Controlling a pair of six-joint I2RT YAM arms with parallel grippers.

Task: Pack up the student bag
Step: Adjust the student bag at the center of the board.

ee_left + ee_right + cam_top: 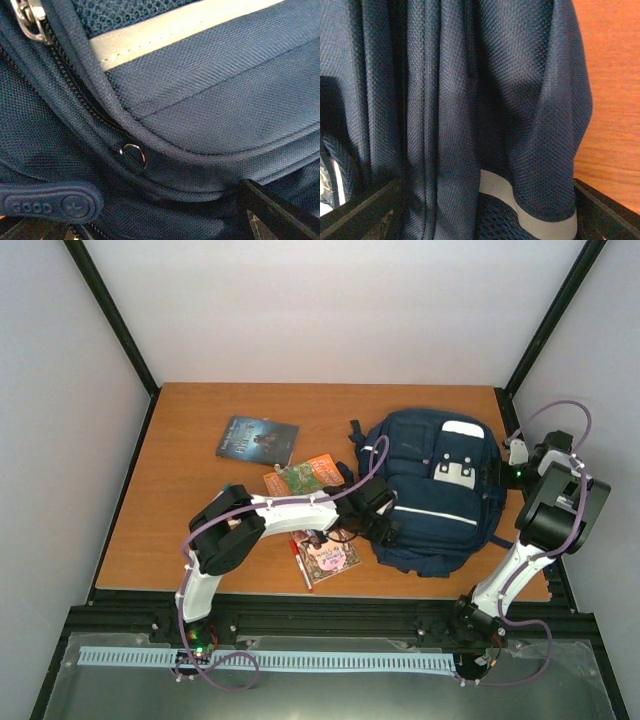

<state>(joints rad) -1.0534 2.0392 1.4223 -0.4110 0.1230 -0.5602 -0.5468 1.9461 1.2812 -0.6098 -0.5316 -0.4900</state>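
Your left gripper (pixel 387 523) has its jaws wide against the left side of the student bag (pixel 432 490), near a blue rubber zip tab (pixel 50 202). Your right gripper (pixel 487 182) is wide too, with bag cloth between its fingers. The bag lies on the right half of the table (pixel 170 530). The tab's marks and the book covers are too small to read. A dark book (pixel 257 438), an orange book (pixel 303 475), a pink book (pixel 328 558) and a red pen (pixel 301 565) lie left of the bag, by your left arm.

White arms (pixel 291 506), black joints (pixel 226 532), looping purple cables (pixel 377 447).
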